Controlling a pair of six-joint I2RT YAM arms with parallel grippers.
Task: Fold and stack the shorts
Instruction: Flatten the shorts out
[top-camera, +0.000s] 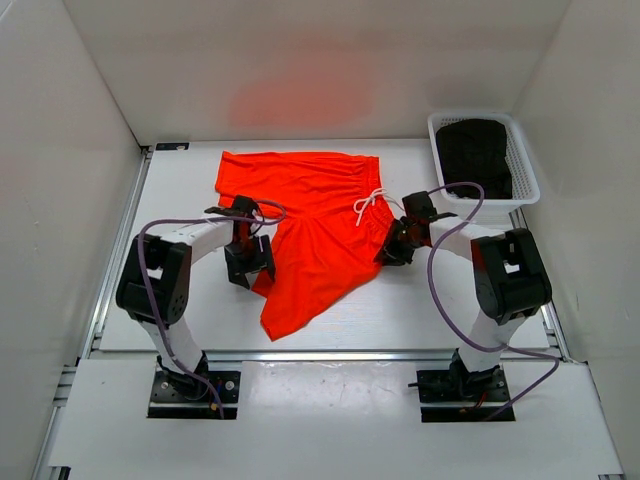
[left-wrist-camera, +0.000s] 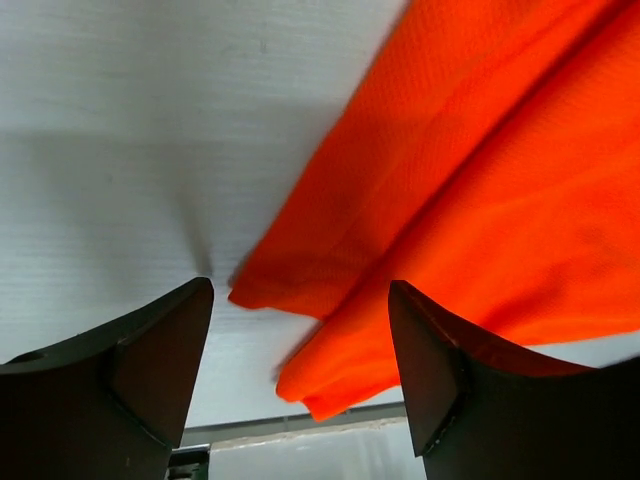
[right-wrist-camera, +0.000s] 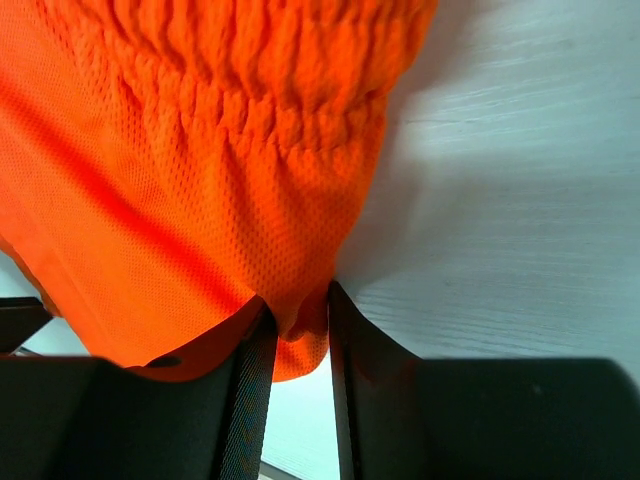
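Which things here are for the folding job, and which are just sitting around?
For the job:
- the orange shorts
- the right gripper, part open at the shorts' side edge near the waistband
- the left gripper, open by a leg hem

Just sitting around:
- the white basket at the far right
- the black cloth inside it; can't tell what it is

Bright, even light, soft shadows; the shorts tint the back wall orange.

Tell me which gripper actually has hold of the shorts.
Neither yet: the right gripper is still part open around an edge of the shorts near the waistband. The left gripper stands open over the hem, gripping nothing.
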